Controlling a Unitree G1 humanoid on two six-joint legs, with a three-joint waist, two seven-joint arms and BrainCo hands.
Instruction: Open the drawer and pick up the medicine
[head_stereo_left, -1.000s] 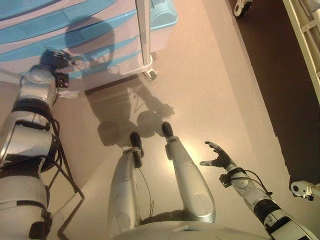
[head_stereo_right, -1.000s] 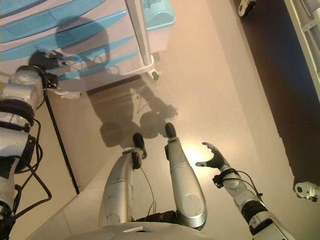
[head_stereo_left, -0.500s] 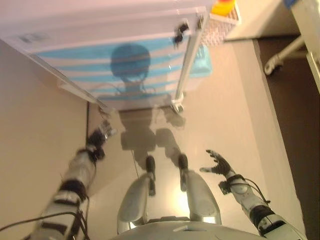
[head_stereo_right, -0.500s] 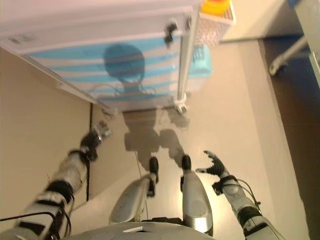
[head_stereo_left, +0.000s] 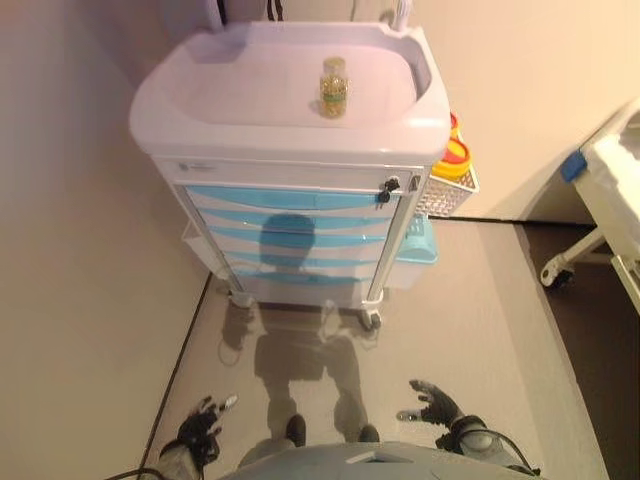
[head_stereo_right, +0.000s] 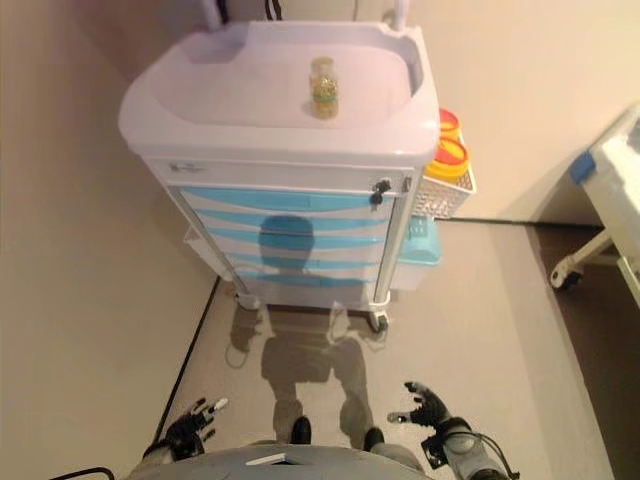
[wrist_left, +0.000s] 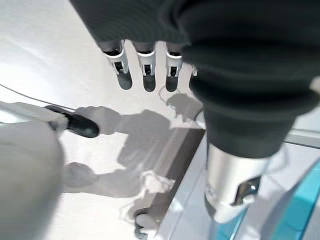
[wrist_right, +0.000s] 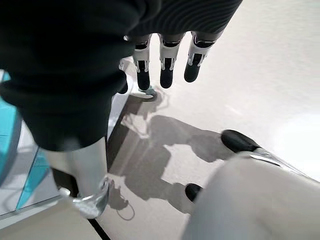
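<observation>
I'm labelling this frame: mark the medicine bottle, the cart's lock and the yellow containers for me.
medicine bottle (head_stereo_left: 334, 88): left eye view, middle of its body.
lock (head_stereo_left: 387, 189): left eye view, dark key knob.
yellow containers (head_stereo_right: 449, 152): right eye view, nearer lid.

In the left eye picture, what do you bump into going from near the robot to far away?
The robot's hands, left hand and right hand, then the cart's blue drawers, then the medicine bottle on the cart top.

drawers (head_stereo_left: 290, 225): blue, shut | medicine bottle (head_stereo_left: 334, 88): upright on cart top
</observation>
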